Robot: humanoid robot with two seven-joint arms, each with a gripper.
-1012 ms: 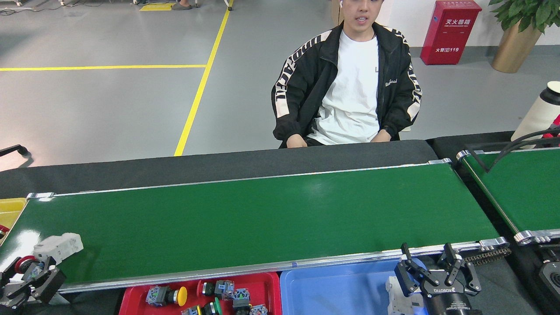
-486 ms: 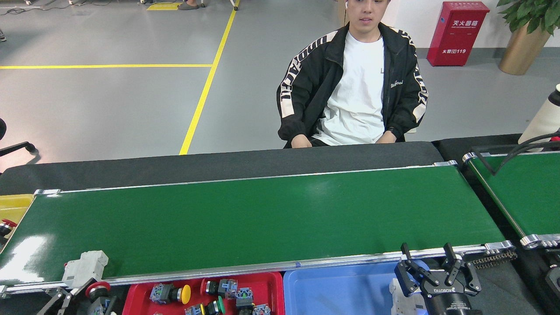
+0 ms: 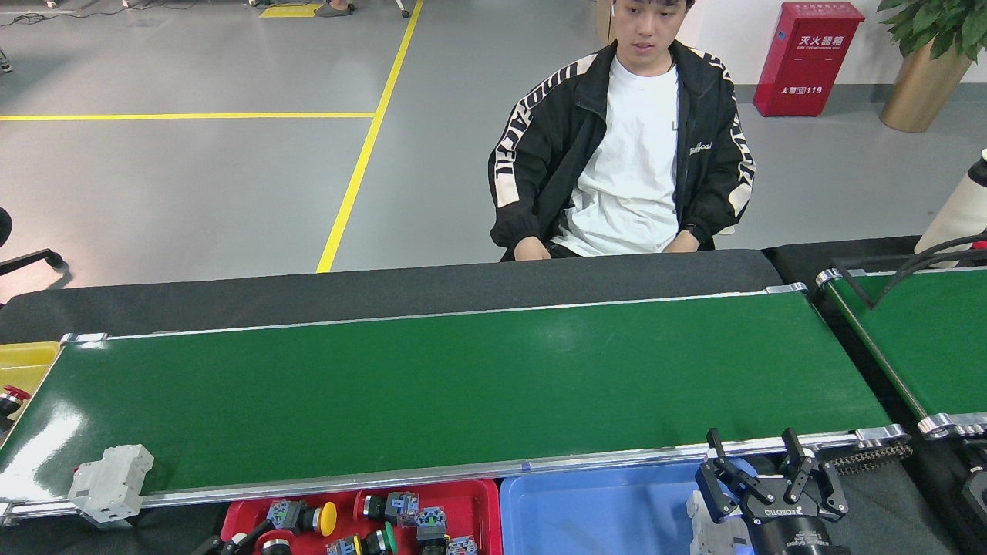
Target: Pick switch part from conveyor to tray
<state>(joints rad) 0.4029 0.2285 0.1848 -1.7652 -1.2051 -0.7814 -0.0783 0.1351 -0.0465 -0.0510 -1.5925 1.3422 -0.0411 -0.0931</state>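
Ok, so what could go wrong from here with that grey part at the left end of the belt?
The grey switch part sits across the near rail at the left end of the conveyor and seems to overhang it; belt motion or a nudge could tip it off. The left gripper is barely in view, low over the crowded red tray, so it might knock the button switches there.

The black two-fingered right gripper carried white "ROBOTIQ" lettering on its body. Far beyond it and slightly right, a red metal fire-extinguisher cabinet bore white Chinese characters "灭火器箱" above a line ending in "119". Beyond the gripper, the seated person's black jacket had small unreadable white chest script.
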